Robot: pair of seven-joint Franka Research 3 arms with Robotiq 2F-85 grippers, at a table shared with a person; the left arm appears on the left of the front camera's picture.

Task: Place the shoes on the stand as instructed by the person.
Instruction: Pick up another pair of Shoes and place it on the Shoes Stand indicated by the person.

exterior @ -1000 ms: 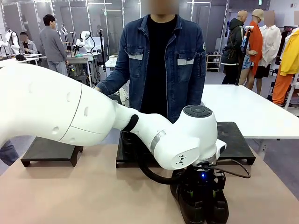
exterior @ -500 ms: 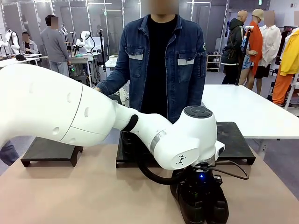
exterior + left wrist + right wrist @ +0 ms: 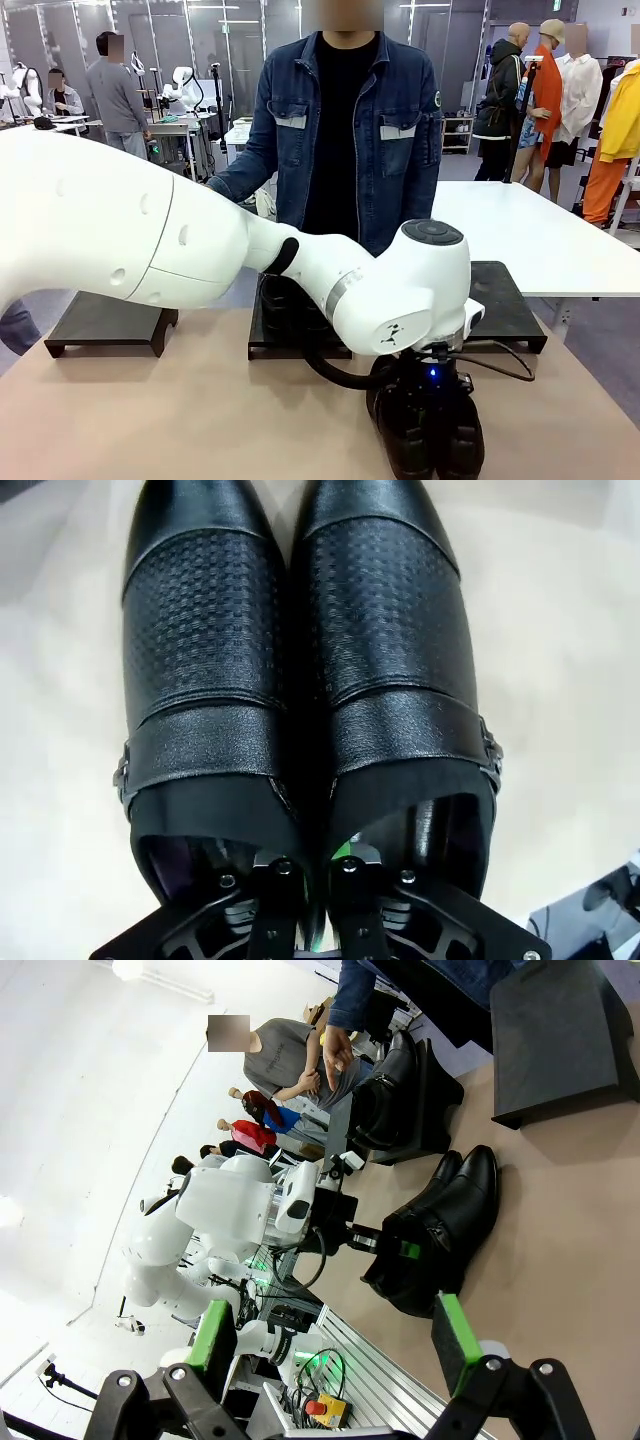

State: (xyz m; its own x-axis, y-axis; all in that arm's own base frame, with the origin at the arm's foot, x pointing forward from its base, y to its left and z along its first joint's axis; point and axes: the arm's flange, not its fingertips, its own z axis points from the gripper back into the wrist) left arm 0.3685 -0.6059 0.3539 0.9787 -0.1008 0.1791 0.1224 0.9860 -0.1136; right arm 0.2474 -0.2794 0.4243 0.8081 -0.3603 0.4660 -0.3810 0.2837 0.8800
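The left gripper (image 3: 310, 880) is pressed nearly together, one finger down inside each shoe opening. It pinches the adjoining inner walls of a pair of shoes (image 3: 385, 630) on the tan table (image 3: 200, 420). At 11 o'clock from it in the front view, the middle stand (image 3: 270, 340) carries the second pair (image 3: 285, 295), flanked by a left stand (image 3: 100, 320) at 9 o'clock and a right stand (image 3: 505, 300) at 1. The person (image 3: 345, 130) stands at 12 o'clock. The right gripper (image 3: 330, 1340) hangs spread wide.
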